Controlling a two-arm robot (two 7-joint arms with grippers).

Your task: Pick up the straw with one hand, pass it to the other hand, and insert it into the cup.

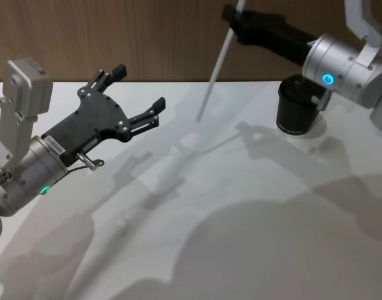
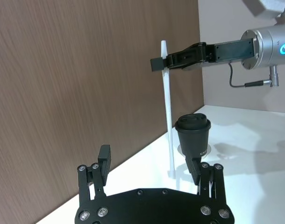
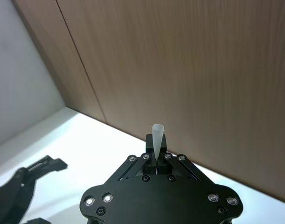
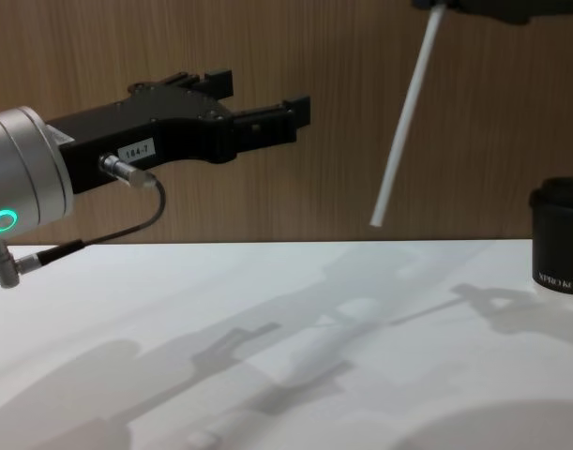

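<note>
Head view: right hand clamps the straw near its top, left hand spread empty, well aside.

Bare tabletop left of & before cup, free to cross. Barred up-left of cup by slanted straw in R gripper, behind cup by wood wall.

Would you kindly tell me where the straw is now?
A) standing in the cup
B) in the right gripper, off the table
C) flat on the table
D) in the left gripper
B: the right gripper has its jaws shut on the straw near its top. The lower end hangs above the table, outside the cup.
</note>
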